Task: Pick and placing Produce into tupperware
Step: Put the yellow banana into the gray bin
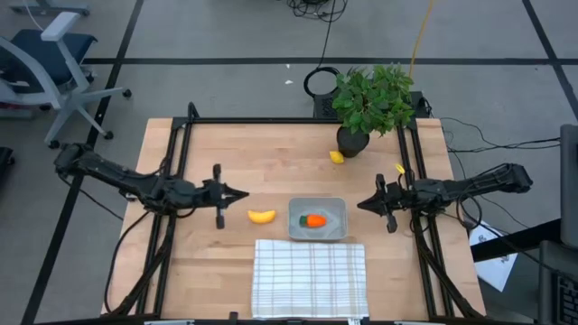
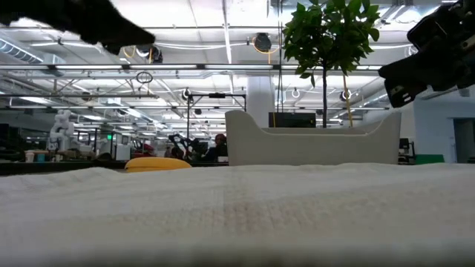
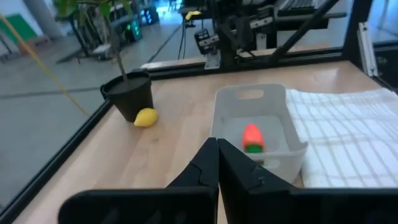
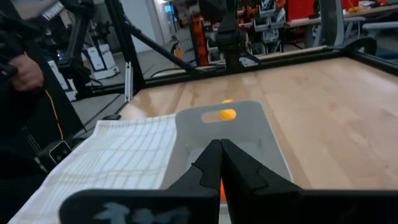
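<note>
We see both arms stretched well above the wooden table (image 1: pixel 226 153), their tips pointing at each other with the tupperware (image 1: pixel 317 218) between them. The left gripper (image 1: pixel 242 193) has its fingers pressed together to a point — nothing between them — and the banana (image 1: pixel 262 216) lies just beside and slightly ahead of that tip, with the tub beyond it. The right gripper (image 1: pixel 363 204) is likewise closed on nothing, its tip just short of the tub's near wall. Inside the tub lies the carrot (image 1: pixel 314 220), orange with its green end, straight ahead of both pairs of jaws. The lemon (image 1: pixel 337 157) sits off to the side of both tips, touching or nearly touching the black pot of the potted plant (image 1: pixel 372 101). The white grid-lined cloth (image 1: pixel 310 278) lies flat beside the tub, on the side away from the plant.
</note>
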You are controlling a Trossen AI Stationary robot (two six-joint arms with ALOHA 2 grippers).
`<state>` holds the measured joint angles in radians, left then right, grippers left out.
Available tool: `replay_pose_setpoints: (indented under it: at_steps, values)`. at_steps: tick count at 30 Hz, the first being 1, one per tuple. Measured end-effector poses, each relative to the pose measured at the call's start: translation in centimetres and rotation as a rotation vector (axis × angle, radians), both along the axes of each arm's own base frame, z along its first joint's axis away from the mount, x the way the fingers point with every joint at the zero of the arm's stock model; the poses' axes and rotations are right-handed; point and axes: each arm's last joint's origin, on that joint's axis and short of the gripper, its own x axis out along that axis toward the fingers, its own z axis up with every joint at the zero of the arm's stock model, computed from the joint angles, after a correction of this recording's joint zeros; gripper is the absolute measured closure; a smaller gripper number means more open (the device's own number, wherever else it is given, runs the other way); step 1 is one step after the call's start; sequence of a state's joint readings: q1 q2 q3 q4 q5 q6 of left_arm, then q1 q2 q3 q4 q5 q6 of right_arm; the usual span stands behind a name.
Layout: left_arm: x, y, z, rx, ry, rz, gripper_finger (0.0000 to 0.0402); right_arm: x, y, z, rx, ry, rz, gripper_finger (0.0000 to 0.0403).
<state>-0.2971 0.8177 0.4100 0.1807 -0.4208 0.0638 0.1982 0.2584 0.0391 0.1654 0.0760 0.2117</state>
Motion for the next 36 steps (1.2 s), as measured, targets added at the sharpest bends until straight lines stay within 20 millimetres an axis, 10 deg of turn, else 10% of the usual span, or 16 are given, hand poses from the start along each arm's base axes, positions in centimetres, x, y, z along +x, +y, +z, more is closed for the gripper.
replay_pose_setpoints:
  at_steps: [13, 36]
  values:
    - [-2.6, 1.1, -5.8, 0.002, -0.076, 0.010, 0.0401, -0.1, 0.0, 0.8, -0.075, -0.096, 0.001, 0.0403]
    - [-2.8, 1.0, -6.4, -0.001, -0.040, -0.055, 0.0401, -0.1, 0.0, 0.5, -0.050, -0.063, 0.004, 0.0403]
